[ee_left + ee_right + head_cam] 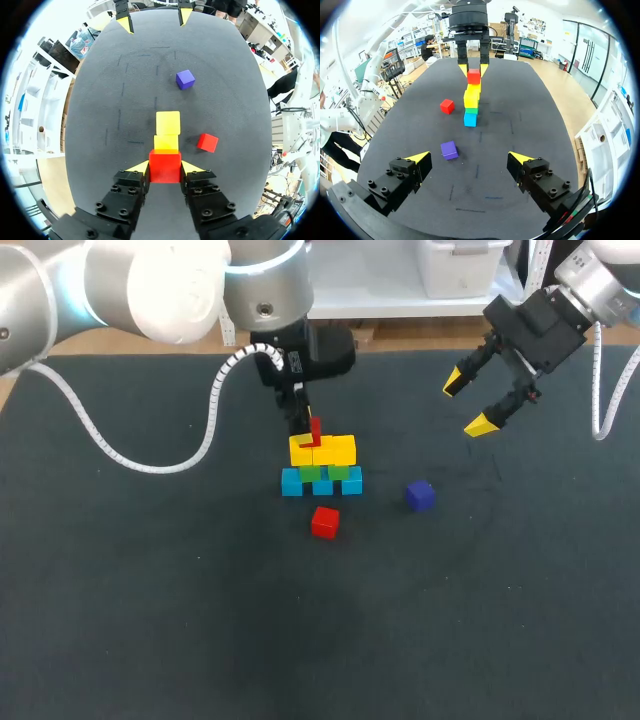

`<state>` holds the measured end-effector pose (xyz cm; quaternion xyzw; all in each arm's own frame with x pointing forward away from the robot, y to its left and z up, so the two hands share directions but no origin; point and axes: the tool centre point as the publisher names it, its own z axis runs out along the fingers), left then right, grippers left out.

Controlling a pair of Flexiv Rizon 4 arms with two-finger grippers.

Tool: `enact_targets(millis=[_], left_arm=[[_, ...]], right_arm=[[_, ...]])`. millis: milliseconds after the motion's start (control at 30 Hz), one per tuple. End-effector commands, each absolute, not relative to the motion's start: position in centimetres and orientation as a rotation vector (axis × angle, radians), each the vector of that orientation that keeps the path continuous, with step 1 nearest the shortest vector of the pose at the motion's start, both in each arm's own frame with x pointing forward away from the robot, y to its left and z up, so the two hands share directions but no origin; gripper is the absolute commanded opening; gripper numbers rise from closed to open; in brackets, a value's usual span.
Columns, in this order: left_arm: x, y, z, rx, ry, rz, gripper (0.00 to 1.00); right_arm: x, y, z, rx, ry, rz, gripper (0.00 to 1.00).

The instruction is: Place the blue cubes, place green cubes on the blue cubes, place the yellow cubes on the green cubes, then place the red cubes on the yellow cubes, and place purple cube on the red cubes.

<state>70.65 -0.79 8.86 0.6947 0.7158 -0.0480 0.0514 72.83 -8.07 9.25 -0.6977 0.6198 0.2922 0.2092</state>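
My left end effector [166, 167] pinches a red cube [473, 76] over the yellow cubes [323, 450]; my right end effector [468, 404] hangs spread. A spare red cube [324, 522] and a purple cube [420, 495] lie near the middle of the worktop [150, 590].

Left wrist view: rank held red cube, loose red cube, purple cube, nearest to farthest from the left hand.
1. Held red cube, gripped in the left hand.
2. Loose red cube, beside the yellow cubes.
3. Purple cube, far ahead.

Left claw [308, 436] half-hides its red cube [316, 427] (head view).
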Motion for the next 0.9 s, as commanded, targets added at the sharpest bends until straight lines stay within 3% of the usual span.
enact_targets(millis=[33,900], left_arm=[[70.98,-0.91,8.9,2.126,2.176,-0.151,0.18],[70.55,-0.84,8.57,2.139,2.17,-0.159,0.21]], right_arm=[[72.88,-8.1,9.22,-1.941,1.721,0.815,1.0],[72.88,-8.1,9.22,-1.941,1.721,0.815,1.0]])
